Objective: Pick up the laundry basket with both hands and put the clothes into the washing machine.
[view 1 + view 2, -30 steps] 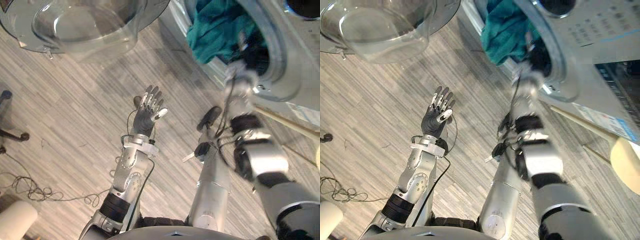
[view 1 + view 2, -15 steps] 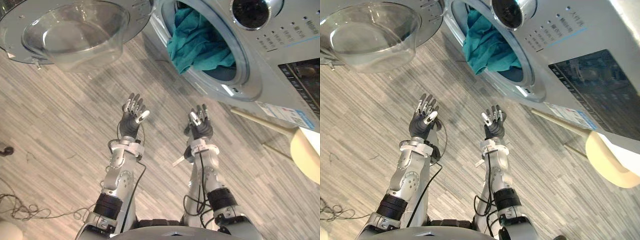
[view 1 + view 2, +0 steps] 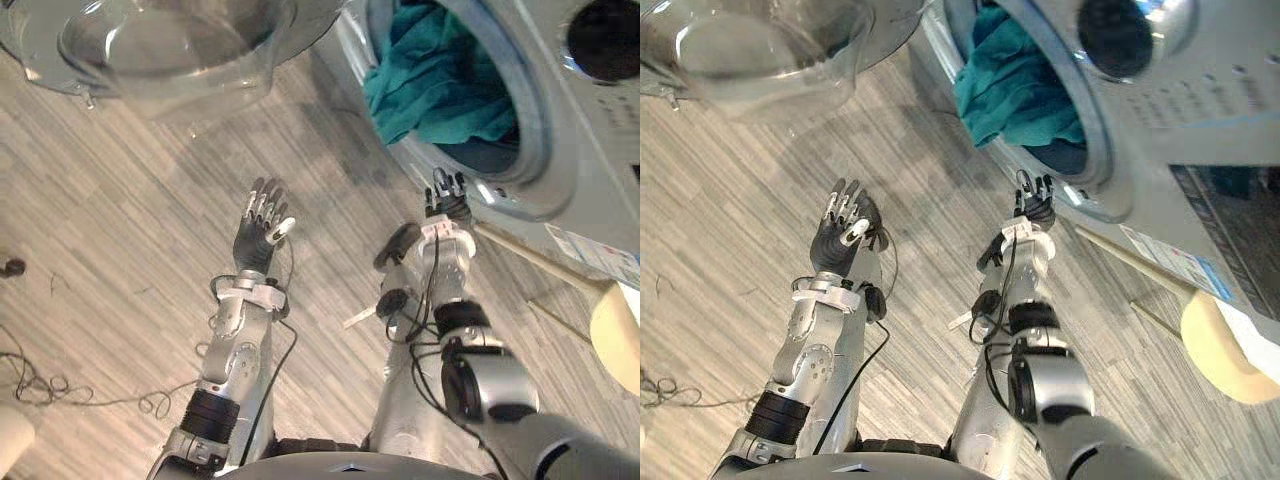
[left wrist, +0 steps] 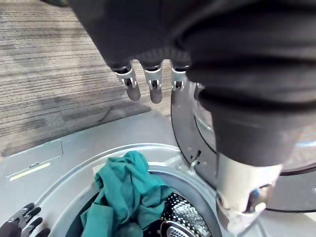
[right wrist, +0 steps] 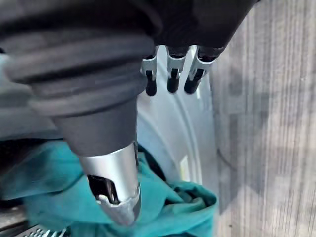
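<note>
Cloth (image 3: 440, 85) bulges out of the washer (image 3: 565, 160) — right hand (image 3: 447, 200) just beside its rim, fingers straight and empty; left hand (image 3: 258, 235) spread above the floor (image 3: 100, 200).

Head stereo pair looks down; wrist cameras, close, both face teal clothes (image 4: 128, 192) in washing machine (image 4: 98, 131)

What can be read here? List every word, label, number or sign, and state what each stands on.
No text here is legible enough to quote.
Control panel of the washing machine: rows of small markings, too blurred to read.
White sticker with a blue end, on the machine's front: print too small to read.
Pale yellow strip label on the machine's front: too blurred to read.
</note>
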Robot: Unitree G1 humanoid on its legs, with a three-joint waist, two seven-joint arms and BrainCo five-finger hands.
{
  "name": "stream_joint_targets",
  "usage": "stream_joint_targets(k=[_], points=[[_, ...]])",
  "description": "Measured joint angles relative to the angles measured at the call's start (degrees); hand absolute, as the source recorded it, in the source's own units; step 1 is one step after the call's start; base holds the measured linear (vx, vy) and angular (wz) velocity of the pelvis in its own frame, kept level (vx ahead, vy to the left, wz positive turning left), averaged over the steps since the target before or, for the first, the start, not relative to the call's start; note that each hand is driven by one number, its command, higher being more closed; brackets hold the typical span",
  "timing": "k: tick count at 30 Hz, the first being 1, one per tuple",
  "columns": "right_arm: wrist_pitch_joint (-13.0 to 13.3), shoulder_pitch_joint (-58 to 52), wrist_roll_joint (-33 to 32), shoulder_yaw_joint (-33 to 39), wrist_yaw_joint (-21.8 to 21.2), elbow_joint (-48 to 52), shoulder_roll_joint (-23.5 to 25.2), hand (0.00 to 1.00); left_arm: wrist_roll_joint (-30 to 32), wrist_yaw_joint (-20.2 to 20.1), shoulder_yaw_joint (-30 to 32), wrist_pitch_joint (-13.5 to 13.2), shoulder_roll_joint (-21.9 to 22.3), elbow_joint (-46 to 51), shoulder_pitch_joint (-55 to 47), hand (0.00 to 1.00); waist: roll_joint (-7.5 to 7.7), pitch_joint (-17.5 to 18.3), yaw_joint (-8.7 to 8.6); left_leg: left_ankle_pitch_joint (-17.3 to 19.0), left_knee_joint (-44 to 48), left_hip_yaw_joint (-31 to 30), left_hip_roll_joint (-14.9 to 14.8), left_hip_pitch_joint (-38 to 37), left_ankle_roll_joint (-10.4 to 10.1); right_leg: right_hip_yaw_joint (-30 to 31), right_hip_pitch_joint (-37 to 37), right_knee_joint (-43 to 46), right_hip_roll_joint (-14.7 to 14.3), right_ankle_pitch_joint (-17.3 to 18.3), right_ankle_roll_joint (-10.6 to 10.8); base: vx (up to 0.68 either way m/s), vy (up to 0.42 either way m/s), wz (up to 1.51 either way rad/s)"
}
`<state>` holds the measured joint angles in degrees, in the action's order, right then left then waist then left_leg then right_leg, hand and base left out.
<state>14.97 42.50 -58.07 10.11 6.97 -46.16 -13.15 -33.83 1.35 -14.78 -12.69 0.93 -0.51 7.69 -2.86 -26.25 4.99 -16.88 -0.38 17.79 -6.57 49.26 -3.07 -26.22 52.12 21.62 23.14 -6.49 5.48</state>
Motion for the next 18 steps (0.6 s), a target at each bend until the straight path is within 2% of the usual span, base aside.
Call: stream_joint_targets(k=[2,5,10,14,15,18], points=[[-0.27,3.9,-2.72,-0.95,0.89,-3.81,-2.5,0.0,-0.93,-0.61,-1.24,0.05,0.1,0.03,-0.02,0.0,-1.42,-0.28,0.22,-0.49,-0.02,-0.76,0.87,0.91,0.47,-0.64,1.14,2.84,1.69,1.46,0.18,-0.01,-0.002,0.42],[-0.62,8.18,-5.76,-3.14,1.31,-7.88,-5.38,0.0,-1.01,-0.88,-1.72,0.16,1.15,0.04,0.04,0.0,-2.13,-0.22,0.95,-0.81,0.24,-1.45,1.74,2.77,0.66,-0.42,3.86,6.25,3.47,2.95,0.1,-0.03,-0.033,0.28],[-1.75,15.2,-10.45,-7.97,2.29,-14.13,-10.85,0.0,-2.39,-0.83,-3.55,0.32,1.97,1.37,-0.03,0.0,-4.13,-0.92,1.52,-1.42,0.31,-3.64,3.03,5.53,-0.07,-0.97,7.77,13.15,6.63,6.47,-0.49,-0.06,-0.053,0.3],[-1.83,18.89,-12.54,-12.3,2.71,-16.14,-12.06,0.0,-3.21,-0.85,-3.97,0.37,2.01,2.4,-0.2,0.0,-4.58,-1.09,1.84,-1.45,0.32,-3.87,3.09,6.72,-0.12,-0.96,9.85,16.17,7.71,8.22,-0.7,-0.09,-0.075,0.17],[-1.83,19.73,-13.25,-13.42,2.88,-16.14,-12.23,1.0,-3.21,-0.85,-4.3,0.49,2.0,2.41,-0.2,0.0,-4.62,-1.11,2.08,-1.45,0.32,-4.14,3.06,7.11,-0.12,-1.0,10.46,16.74,7.87,8.59,-0.83,-0.08,-0.072,0.1],[-2.14,23.22,-15.99,-15.6,3.64,-16.45,-12.29,1.0,-3.23,-0.87,-6.23,0.95,1.94,2.75,-0.23,0.0,-4.9,-1.13,2.69,-1.45,0.42,-5.14,3.09,8.21,-0.13,-1.27,11.57,18.05,8.18,9.28,-1.22,-0.08,-0.069,0.12]])
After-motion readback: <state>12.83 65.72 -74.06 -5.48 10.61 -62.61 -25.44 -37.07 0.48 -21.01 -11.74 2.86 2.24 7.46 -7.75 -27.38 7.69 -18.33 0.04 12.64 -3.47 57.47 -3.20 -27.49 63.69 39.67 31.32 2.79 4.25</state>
